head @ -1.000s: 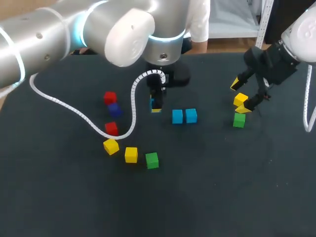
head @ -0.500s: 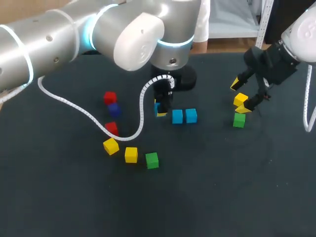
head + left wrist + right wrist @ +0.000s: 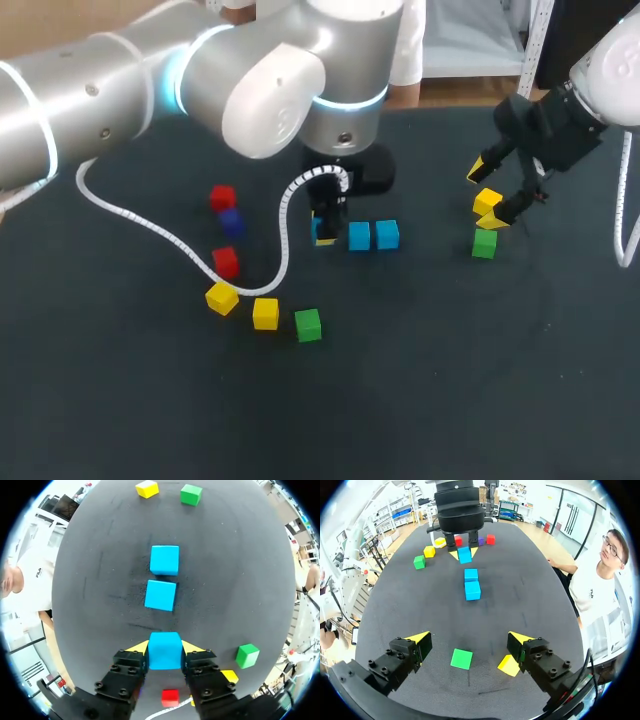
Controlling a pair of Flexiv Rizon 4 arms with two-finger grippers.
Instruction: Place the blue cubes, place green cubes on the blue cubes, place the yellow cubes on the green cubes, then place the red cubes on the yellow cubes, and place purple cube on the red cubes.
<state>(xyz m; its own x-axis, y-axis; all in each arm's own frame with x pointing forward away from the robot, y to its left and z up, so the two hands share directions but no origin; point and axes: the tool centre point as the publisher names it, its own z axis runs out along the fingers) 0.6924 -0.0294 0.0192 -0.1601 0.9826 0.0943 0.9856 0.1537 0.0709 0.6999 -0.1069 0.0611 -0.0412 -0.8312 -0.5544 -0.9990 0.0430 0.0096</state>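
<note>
Cubes, eleven by my count, sit on the dark desk [image 3: 420, 400]: three blue, two green, three yellow, two red and one purple.

The left arm [image 3: 280, 80] reaches in over the middle. Its jaws are clamped from both sides on the first blue cube [image 3: 165, 651], held low at the desk. I cannot tell whether it rests on the surface. Straight ahead of it lie the second blue cube [image 3: 160, 595] and the third blue cube [image 3: 164, 560], all three in one line, with a narrow gap between the two loose ones.

Off to the left side is a loose cluster. A red cube [image 3: 223, 197] has the purple cube [image 3: 231, 221] just beside it. Nearer the front come the other red cube [image 3: 226, 261], a yellow cube [image 3: 221, 297], a second yellow cube [image 3: 265, 313] and a green cube [image 3: 307, 324]. The arm's white coiled cable [image 3: 250, 270] loops past them.

The right arm [image 3: 600, 70] hangs over the desk's right side, its jaws spread wide and holding nothing. Beneath them sits the second green cube [image 3: 461, 658], with the third yellow cube [image 3: 510, 665] near it, close to one finger.
</note>
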